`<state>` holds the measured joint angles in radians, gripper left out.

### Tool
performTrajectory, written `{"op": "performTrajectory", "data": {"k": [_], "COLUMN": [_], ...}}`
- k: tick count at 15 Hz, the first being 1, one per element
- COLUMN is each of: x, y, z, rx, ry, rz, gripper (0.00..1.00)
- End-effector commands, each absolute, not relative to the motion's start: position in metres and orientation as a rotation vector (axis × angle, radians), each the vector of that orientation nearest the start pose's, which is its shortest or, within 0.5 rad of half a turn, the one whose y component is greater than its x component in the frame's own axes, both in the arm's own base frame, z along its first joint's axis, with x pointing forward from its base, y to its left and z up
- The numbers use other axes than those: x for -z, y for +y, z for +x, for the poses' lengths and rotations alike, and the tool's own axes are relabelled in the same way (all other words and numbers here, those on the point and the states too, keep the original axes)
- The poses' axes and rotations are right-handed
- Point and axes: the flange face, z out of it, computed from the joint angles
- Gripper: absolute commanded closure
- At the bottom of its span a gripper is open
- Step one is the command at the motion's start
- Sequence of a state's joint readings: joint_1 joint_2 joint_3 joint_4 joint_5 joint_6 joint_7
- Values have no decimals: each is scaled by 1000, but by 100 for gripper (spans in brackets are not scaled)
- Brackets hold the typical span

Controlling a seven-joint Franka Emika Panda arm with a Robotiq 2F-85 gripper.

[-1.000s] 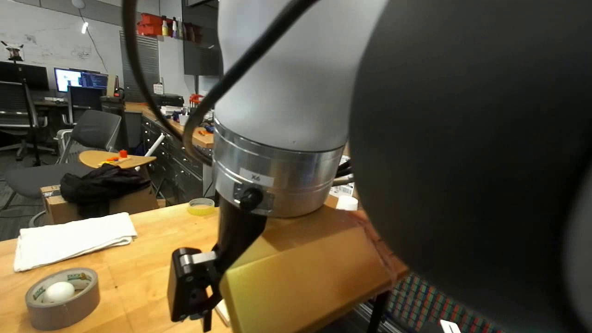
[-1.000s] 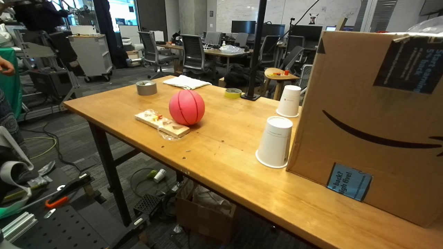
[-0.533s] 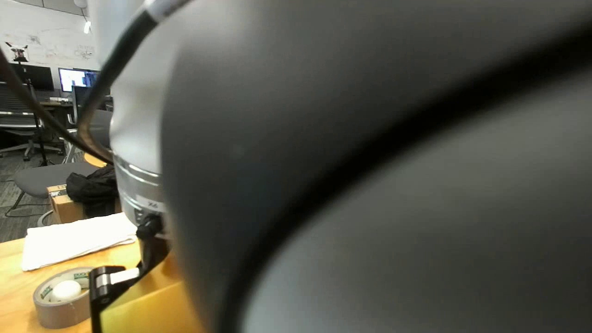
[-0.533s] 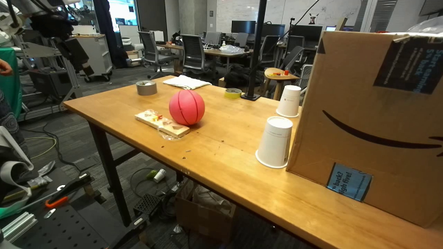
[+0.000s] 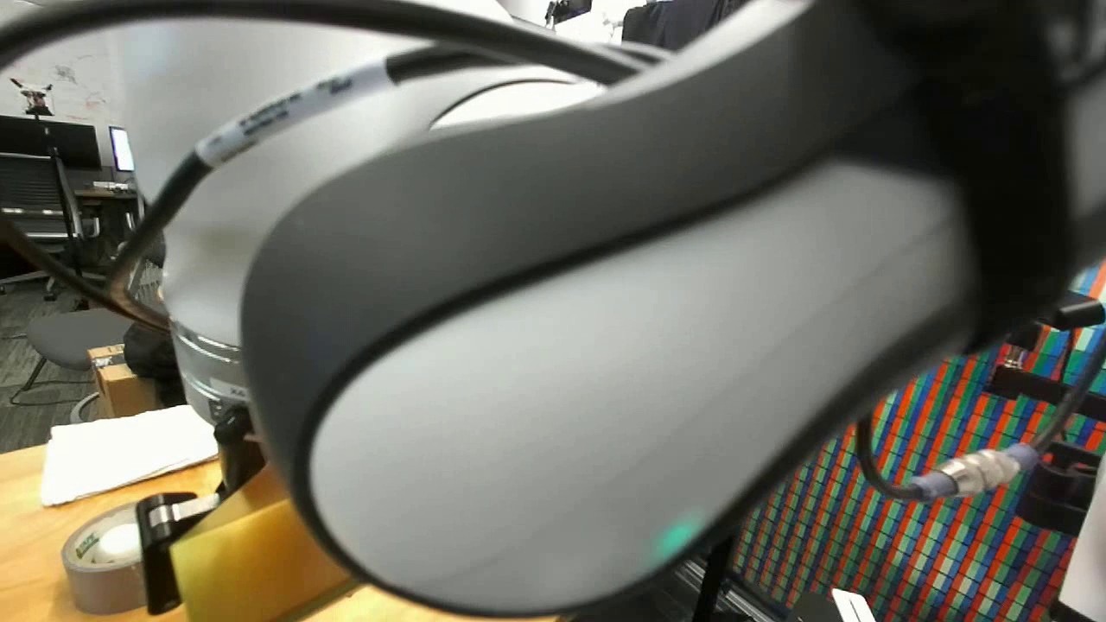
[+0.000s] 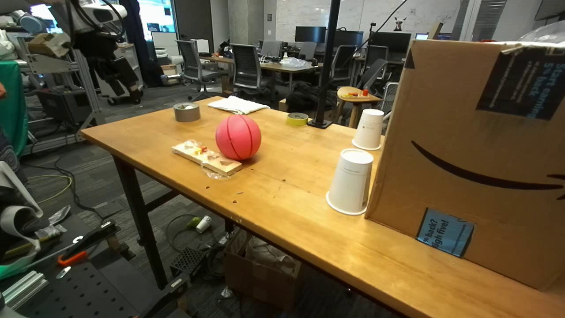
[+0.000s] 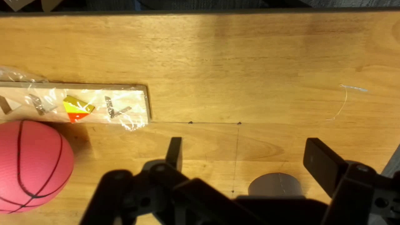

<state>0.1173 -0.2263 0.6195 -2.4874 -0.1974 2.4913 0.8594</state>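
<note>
Your gripper (image 7: 243, 150) has its fingers (image 7: 323, 165) spread wide; in the wrist view the gray tape roll (image 7: 275, 184) shows between them, on the tabletop (image 7: 234, 65). The pink ball (image 7: 34, 167) rests just beside the wooden board (image 7: 100, 100).

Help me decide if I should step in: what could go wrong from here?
If lowered, the open gripper might knock the tape roll, which appears between its fingers in the wrist view, and jar the round white thing inside.

The pink ball rests loose on the table, so a bump could send it rolling.

Crinkled plastic around the wooden board could catch a finger.
</note>
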Motion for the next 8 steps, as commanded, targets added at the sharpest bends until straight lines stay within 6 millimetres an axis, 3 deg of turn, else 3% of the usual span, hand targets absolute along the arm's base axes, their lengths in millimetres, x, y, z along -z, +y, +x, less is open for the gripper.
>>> {"op": "performTrajectory", "data": {"k": [1, 8], "x": [-375, -352], "y": [318, 307], "z": [374, 412], "rx": [516, 463], "ry": [-72, -154], "rz": [-3126, -3124], "gripper": [0, 0]}}
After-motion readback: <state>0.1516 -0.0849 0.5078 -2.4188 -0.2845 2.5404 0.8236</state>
